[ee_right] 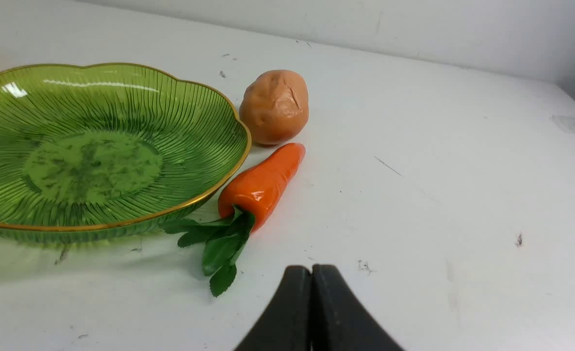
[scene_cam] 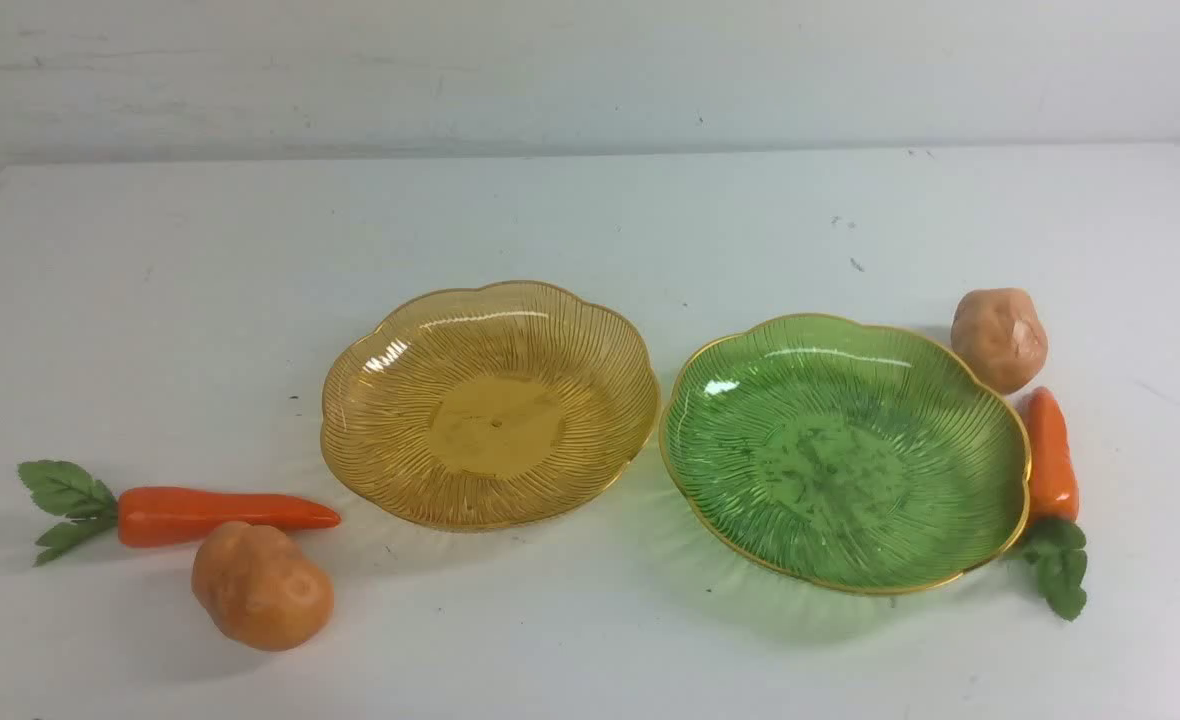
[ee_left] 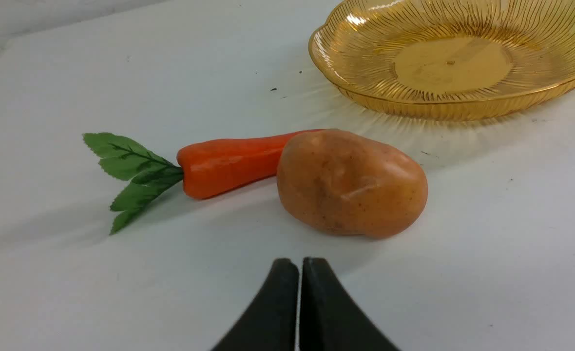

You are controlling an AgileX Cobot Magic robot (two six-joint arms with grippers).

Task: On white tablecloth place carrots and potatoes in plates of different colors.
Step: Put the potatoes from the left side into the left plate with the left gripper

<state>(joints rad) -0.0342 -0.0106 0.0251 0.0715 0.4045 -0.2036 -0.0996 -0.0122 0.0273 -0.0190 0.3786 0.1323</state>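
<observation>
The left gripper (ee_left: 299,265), tips pressed together, sits just short of 1 potato (ee_left: 351,183), with 1 carrot (ee_left: 229,163) lying behind it, tip toward the amber plate (ee_left: 443,109). The right gripper (ee_right: 312,273), likewise closed, faces the other carrot (ee_right: 263,185), leaf end first, just beside the green plate (ee_right: 122,226).

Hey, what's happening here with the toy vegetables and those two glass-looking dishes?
Nothing is being handled yet. A two-armed robot is meant to sort the vegetables into the dishes. The amber plate and the green plate sit empty on the white tablecloth. The left carrot and left potato lie left of the amber plate. The right carrot and right potato lie beside the green plate. The left gripper and right gripper are shut and empty.
</observation>
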